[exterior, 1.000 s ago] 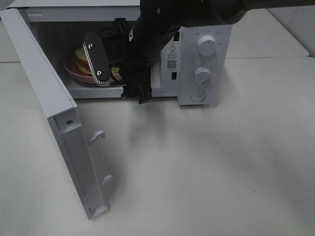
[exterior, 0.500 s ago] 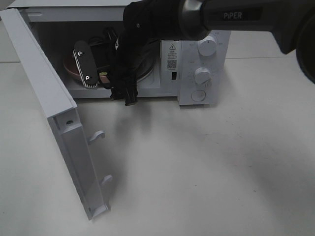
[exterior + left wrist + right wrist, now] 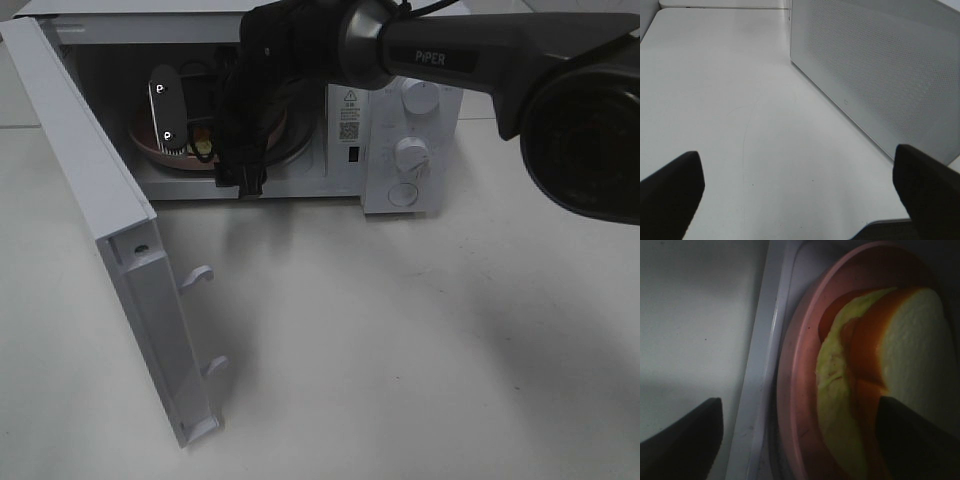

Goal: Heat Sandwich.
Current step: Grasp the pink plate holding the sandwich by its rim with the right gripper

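Black PiPER arm, glossy shell

The right arm is black with white "PiPER" lettering, a grey metallic collar ring and black cables; one flat finger shows two pale screws and a ribbed pad edge.

The high camera looks down at the open microwave; the right wrist camera peers closely inside, the left faces its door.

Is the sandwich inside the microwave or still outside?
Inside. The sandwich lies on its pink plate in the microwave, whose door hangs wide open.
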You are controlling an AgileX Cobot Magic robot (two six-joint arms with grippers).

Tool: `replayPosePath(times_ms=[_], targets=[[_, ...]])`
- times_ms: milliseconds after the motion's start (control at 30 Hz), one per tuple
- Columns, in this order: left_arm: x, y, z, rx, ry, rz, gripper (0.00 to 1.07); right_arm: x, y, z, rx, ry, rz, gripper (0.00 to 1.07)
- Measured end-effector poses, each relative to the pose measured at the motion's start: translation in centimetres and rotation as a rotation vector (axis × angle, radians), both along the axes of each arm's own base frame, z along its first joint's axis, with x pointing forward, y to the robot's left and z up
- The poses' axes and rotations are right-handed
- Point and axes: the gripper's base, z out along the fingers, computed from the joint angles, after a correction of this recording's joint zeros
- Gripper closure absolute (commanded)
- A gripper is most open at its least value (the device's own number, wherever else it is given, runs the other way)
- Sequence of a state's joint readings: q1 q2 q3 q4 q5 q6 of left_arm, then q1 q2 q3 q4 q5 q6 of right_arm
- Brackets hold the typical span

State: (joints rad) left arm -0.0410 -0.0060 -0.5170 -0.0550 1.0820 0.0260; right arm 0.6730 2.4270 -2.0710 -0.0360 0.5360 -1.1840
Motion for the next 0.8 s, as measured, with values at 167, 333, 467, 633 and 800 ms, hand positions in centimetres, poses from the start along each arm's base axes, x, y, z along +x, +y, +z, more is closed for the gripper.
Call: replayPosePath(times_ms=[167,333,467,633,800], targets=[[0.0,0.0,0.0,0.0,0.0,0.0,0.1,0.3,-0.1,-1.5,-0.018,0.023,-0.006,0.29],[0.0,0.0,0.0,0.0,0.0,0.0,0.1,0.5,-0.1,-3.1,-0.029,0.044,-0.009,0.32],[0.0,0.0,0.0,0.0,0.0,0.0,0.1,0.6,0.1,-3.5,-0.021,0.048,-0.011,0.32],[0.0,0.0,0.0,0.0,0.0,0.0,0.1,0.7,0.2,-3.4,-0.005,0.042,-0.014,0.45],[0.0,0.0,0.0,0.0,0.0,0.0,0.1,0.8,0.3,-3.5,-0.001,0.042,-0.019,0.88]])
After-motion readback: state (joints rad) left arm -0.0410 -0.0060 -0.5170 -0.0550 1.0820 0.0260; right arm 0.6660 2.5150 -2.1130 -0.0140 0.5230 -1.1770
